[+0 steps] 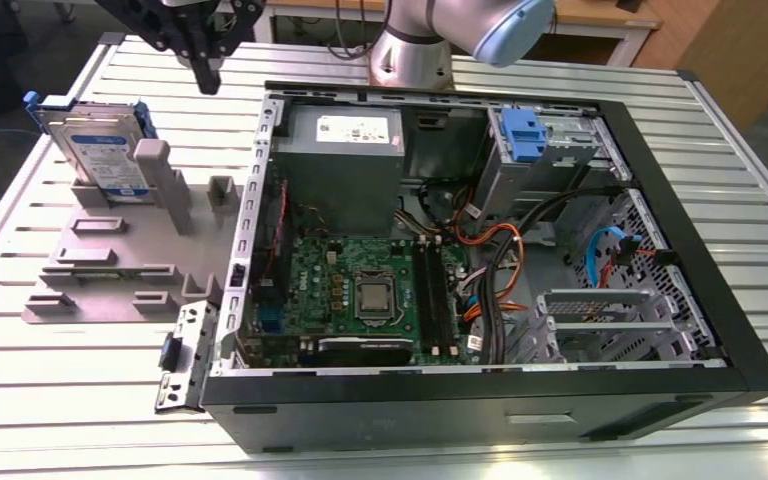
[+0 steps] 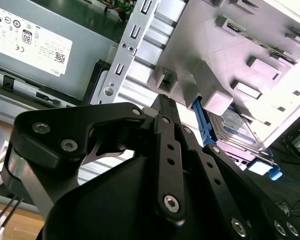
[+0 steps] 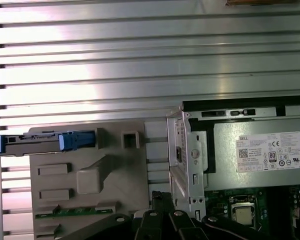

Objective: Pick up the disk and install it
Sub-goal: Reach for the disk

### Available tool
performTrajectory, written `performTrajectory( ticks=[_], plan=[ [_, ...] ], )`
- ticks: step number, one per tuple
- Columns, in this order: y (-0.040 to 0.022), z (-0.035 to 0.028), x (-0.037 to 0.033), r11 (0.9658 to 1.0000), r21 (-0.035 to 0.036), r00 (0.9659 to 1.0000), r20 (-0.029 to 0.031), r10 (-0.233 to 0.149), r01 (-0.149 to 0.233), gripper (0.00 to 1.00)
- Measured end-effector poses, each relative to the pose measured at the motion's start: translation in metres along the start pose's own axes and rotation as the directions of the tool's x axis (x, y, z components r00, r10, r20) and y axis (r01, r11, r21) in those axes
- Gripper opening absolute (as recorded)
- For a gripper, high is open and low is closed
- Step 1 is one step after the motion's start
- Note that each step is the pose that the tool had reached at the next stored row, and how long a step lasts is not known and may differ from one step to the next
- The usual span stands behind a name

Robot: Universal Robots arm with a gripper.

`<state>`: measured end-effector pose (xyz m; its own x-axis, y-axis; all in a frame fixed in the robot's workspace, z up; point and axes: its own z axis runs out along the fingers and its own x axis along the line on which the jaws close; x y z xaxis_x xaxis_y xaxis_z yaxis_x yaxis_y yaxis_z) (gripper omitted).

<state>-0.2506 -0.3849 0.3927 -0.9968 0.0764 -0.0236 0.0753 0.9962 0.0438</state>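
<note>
Right, gripper (image 1: 207, 82) first: we see its fingers drawn fully together, tips meeting, w/ nothing btwn them and nothing touched. It hangs above the table (image 1: 37, 400) near the far edge, over the stretch btwn the disk (image 1: 97, 150) and the PC case (image 1: 518, 395), apart from both. In the second wrist view the gripper (image 2: 162, 99) tapers to one closed point above the grey fixture plate (image 2: 200, 45). In the first wrist view the gripper (image 3: 158, 197) sits just beside the case's metal frame.

The disk stands on edge, leaning back a bit, slotted into the fixture plate (image 1: 104, 265) towards the table's far corner at the exterior view's left. Its label faces out and blue side rails show along its edges. We get the disk (image 2: 240, 127) flat-on in the second wrist view and the disk (image 3: 35, 142) edge-on in the first.

Surface: slatted aluminium table, glare on the slats. The case lies on its side, open, taking most of the table towards the exterior view's right. Inside are a PSU (image 1: 344, 135) w/ white sticker, a green mobo (image 1: 357, 290), a blue clip (image 1: 524, 135) in the bay at the case's far corner, and orange and black cables (image 1: 491, 240). The arm base (image 1: 418, 55) stands at the table's far edge. Wooden furniture (image 1: 738, 50) is beyond.

Count: 1 gripper, 1 disk, 1 fixture plate, 1 case, 1 PSU, 1 blue clip.
</note>
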Motion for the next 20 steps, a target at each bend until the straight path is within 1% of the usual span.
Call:
performTrajectory(
  ticks=[7,16,20],
  plan=[
    [-0.0002,-0.0001,0.0104,1.0,0.0001,1.0,-0.0018,0.001,-0.001,0.11],
    [-0.0006,-0.0001,0.022,1.0,0.0004,1.0,-0.0053,0.002,-0.002,0.11],
    [-0.0004,0.0,0.0283,1.0,0.0009,0.9999,-0.0096,0.003,-0.003,0.11]
  ],
)
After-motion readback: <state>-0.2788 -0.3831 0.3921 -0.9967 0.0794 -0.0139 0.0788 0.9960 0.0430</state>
